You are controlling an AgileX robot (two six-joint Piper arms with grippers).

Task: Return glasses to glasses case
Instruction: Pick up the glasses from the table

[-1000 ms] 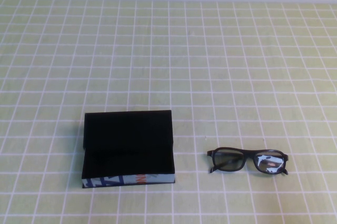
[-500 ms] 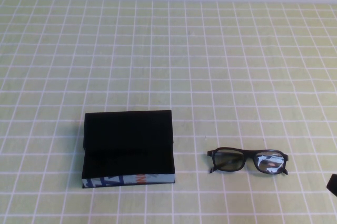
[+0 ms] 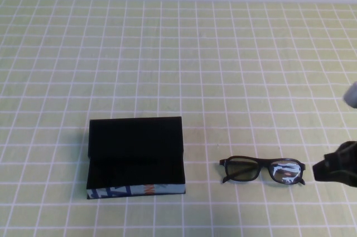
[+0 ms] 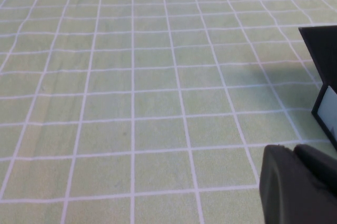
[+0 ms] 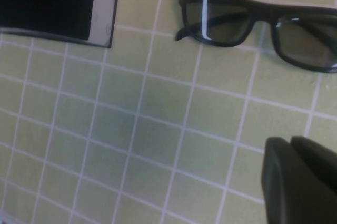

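Glasses (image 3: 262, 170) beside right pincer (image 3: 338, 165); left pincer (image 4: 297, 184) wrist-view only

The right claw (image 3: 338, 168) has entered from the right edge of the high view — it now sits low over the bench (image 3: 223, 69), just beside the glasses (image 3: 263, 170).

Glossy black plastic frames the glasses (image 3: 262, 170), their grey-tinted lenses catching reflections. At nine o'clock, the glasses case (image 3: 136, 156) shows matt black lining and printed edge on a grid-patterned tablecloth (image 3: 223, 69).
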